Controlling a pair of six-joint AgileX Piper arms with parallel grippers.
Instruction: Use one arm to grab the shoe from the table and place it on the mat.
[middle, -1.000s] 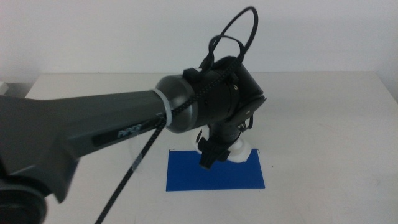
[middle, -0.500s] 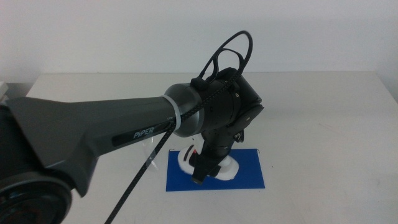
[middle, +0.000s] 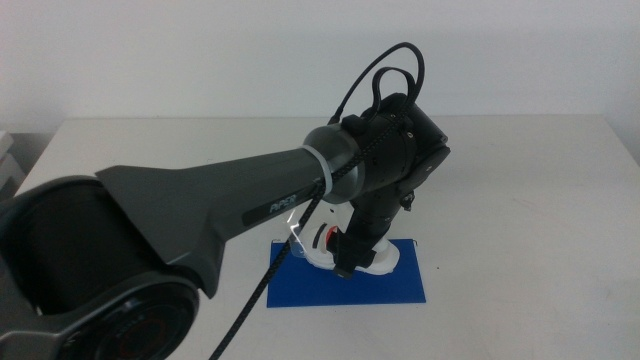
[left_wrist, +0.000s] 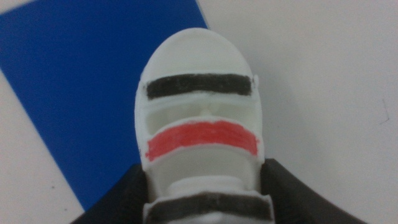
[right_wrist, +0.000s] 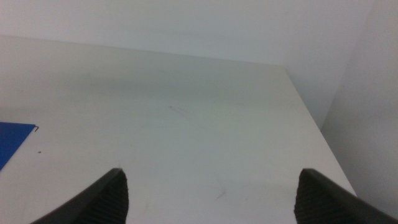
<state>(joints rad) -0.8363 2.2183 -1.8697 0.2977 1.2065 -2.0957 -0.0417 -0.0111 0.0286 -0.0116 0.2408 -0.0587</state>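
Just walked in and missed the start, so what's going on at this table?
The left arm's claw is shut on a small white sneaker with black and red straps, holding it over the far edge of the blue mat on the white table. The wrist view shows the toe reaching past the mat's edge over bare table. The right claw waits open, off to the side.

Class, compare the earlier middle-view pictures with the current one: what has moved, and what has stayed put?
The left claw, shut on the shoe, has shifted over the mat: the shoe sat at the far edge, came nearer, and now sits slightly back again, with the wrist lower. The mat and table stayed put. The claw's grip on the shoe is unchanged.
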